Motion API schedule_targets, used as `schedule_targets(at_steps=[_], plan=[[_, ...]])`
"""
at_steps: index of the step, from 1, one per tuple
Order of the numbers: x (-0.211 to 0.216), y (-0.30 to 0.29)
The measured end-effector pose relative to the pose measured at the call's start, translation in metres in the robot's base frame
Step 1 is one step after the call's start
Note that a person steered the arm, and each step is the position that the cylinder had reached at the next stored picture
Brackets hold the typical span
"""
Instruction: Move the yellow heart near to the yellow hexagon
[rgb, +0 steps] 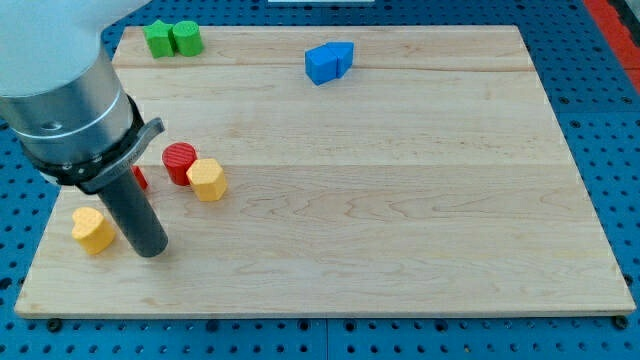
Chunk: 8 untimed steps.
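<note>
The yellow heart lies near the board's lower left corner. The yellow hexagon lies up and to the right of it, touching a red cylinder. My tip rests on the board between the two yellow blocks, just right of the heart and a small gap from it, and below left of the hexagon. The arm's grey body fills the view's upper left.
A second red block is mostly hidden behind the rod. Two green blocks sit together at the top left edge. Two blue blocks touch each other at the top centre. The board's left edge is close to the heart.
</note>
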<state>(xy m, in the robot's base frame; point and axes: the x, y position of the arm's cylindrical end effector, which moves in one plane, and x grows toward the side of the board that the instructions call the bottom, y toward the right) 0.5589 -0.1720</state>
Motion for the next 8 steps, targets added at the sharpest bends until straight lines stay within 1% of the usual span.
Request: schedule_targets(at_steps=[1, 2, 3, 4, 5, 6, 7, 8], plan=[[0.019, -0.012], [0.024, -0.054], [0.022, -0.131], [-0.009, -0.130], [-0.033, -0.117], [-0.025, -0.092], [-0.003, -0.071], [-0.021, -0.046]])
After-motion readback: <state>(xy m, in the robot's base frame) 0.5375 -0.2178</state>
